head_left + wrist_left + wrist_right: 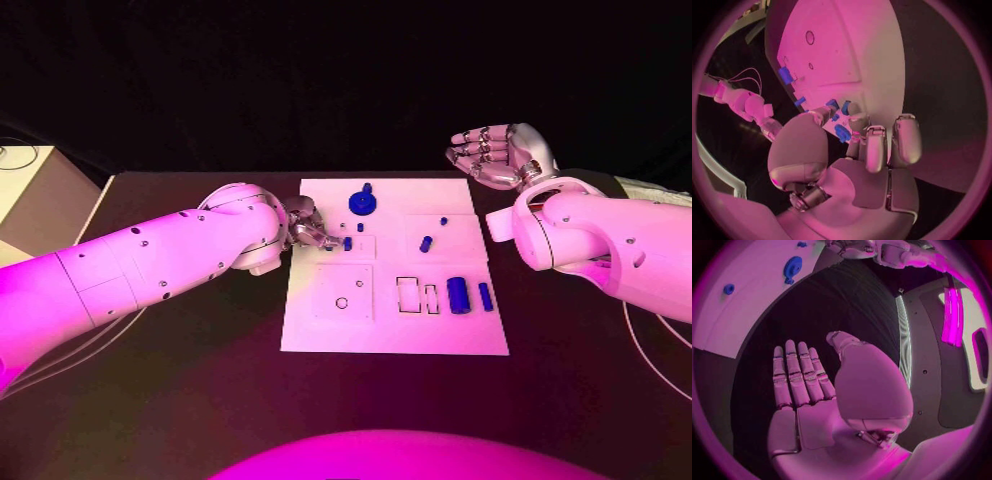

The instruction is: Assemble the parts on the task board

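My left hand (306, 228) at left edge of white flat task board (392, 335), fingertips (856, 117) apart beside small blue plastic peg (842, 133). Judge peg light, rigid, slick: grip mid-body. Right hand (495, 153) spread, empty, off board.

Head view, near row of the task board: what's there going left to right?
On the task board: small ring outline → larger rectangular slot → narrow slot → thick blue cylinder → slim blue piece.
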Controlling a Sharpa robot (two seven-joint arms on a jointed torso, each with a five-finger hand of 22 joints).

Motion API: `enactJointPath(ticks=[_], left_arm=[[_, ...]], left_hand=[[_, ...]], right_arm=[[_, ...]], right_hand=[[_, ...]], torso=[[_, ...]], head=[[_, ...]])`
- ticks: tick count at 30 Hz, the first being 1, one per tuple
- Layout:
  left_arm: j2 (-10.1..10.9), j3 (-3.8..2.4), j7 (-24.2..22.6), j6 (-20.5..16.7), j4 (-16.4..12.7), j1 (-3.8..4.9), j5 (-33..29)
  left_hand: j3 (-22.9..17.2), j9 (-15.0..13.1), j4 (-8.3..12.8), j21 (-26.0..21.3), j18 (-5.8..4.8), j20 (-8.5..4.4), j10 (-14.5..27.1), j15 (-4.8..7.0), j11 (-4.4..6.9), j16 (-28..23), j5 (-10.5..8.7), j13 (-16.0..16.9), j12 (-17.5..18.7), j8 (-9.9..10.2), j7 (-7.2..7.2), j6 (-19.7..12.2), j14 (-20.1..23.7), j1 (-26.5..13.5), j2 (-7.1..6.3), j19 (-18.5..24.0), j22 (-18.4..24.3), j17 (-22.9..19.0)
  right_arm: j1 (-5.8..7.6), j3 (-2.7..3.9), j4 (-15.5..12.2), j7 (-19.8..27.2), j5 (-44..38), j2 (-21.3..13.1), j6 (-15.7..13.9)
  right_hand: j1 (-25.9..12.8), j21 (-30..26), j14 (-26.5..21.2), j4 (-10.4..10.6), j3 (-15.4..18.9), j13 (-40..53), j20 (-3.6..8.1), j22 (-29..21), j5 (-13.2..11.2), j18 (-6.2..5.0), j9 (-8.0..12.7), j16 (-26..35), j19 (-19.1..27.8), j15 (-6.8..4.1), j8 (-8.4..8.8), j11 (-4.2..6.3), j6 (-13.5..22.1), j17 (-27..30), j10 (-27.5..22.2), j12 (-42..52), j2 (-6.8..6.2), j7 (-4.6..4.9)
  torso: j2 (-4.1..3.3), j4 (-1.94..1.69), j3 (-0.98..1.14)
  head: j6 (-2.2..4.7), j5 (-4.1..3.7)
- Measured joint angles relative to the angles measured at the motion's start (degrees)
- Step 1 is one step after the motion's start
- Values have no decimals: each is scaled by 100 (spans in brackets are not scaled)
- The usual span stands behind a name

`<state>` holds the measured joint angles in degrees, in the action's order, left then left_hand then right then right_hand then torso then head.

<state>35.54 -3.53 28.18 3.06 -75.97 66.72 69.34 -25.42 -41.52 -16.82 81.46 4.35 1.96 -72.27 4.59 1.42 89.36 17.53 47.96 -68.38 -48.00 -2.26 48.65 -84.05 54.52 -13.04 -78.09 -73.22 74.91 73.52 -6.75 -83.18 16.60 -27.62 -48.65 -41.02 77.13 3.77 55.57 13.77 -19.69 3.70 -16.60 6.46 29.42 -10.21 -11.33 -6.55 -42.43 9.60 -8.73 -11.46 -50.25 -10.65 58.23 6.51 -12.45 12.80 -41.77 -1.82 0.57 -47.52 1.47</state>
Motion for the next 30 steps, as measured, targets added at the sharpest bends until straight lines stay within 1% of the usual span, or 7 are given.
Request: enactJointPath(ticks=[11, 15, 17, 23, 25, 28, 30], left_arm=[[154, -72, 8, -102, -163, -77, -46], [188, -135, 27, -128, -199, -98, -52], [205, -189, 35, -147, -221, -103, -52], [229, -436, 44, -258, -283, -113, -63], [234, -524, 37, -320, -289, -119, -101], [240, -626, -5, -452, -288, -120, -217], [240, -658, -54, -549, -274, -120, -335]], left_hand=[[179, 0, -9, -20, 0, 20, 0, 0, 0, -23, -25, -34, 0, 27, -20, -25, 0, -154, 73, 20, 17, 0], [211, 1, -9, -20, 0, -1, 0, 0, 0, -23, -25, -54, 0, 29, -15, -20, 0, -200, 120, 41, 38, 0], [211, 1, -9, -20, 1, -1, 3, 0, 4, -23, -25, -61, 0, 29, -15, -20, 0, -199, 118, 41, 45, 0], [222, 1, 2, -117, 0, 0, 145, 0, -4, -130, -24, -223, 103, 29, -23, -34, 0, -205, 172, 149, 168, 0], [277, 6, -8, -205, 0, 20, 300, -6, -46, -245, -24, -407, 220, 77, -80, -156, 6, -173, 205, 269, 298, 0], [366, 77, -1, -349, 0, 83, 669, -116, -135, -389, -24, -903, 523, 206, -179, -409, 9, -159, 219, 432, 514, 0], [444, 123, -2, -441, 90, 116, 857, -156, -195, -467, -24, -1130, 643, 243, -244, -517, 9, -158, 219, 551, 651, 0]], right_arm=[[-1, 0, 7, 0, 2, 2, 11], [-4, 0, 9, -1, 2, 2, 17], [-4, 0, 9, -1, 2, 2, 20], [-7, 0, 12, -2, 3, -1, 28], [-7, 0, 14, -2, 3, -1, 29], [-7, 0, 16, -1, 3, -1, 30], [-8, 0, 16, 0, 4, -3, 31]], right_hand=[[0, 0, 0, 0, 0, 0, 21, -11, 21, 0, 0, 0, 21, 0, 0, 0, 0, 5, 0, 0, 0, 0], [0, 0, 0, 0, 0, 0, 21, -15, 21, 0, 0, 0, 20, 0, 0, 0, 0, 5, 0, 0, 0, 0], [0, 0, 0, 0, 0, 0, 21, -16, 21, 0, 0, 0, 20, 0, 0, 0, 0, 5, 0, 0, 0, 0], [0, 0, 0, 0, 0, 0, 20, -16, 53, 0, 0, 0, 20, 0, 0, 0, 0, 11, 0, 0, 0, 0], [0, 0, 0, 0, 0, 0, 20, -16, 53, 0, 0, 0, 20, 0, 0, 0, 0, 10, 0, 0, 0, 0], [0, 0, 0, 0, 0, 0, 20, -16, 53, 0, -1, 0, 20, 0, 0, 0, 0, 11, 0, 0, 0, 0], [0, 0, 0, 0, 0, 0, 21, -16, 53, 0, 0, 0, 20, 0, 0, 0, 0, 10, 0, 0, 0, 0]], torso=[[2, 2, -4], [1, 2, -5], [1, 1, -5], [-3, 2, -3], [-4, 2, -1], [-5, 3, 3], [-5, 3, 3]], head=[[25, -18], [28, -25], [29, -26], [37, -35], [47, -42], [59, -43], [65, -54]])
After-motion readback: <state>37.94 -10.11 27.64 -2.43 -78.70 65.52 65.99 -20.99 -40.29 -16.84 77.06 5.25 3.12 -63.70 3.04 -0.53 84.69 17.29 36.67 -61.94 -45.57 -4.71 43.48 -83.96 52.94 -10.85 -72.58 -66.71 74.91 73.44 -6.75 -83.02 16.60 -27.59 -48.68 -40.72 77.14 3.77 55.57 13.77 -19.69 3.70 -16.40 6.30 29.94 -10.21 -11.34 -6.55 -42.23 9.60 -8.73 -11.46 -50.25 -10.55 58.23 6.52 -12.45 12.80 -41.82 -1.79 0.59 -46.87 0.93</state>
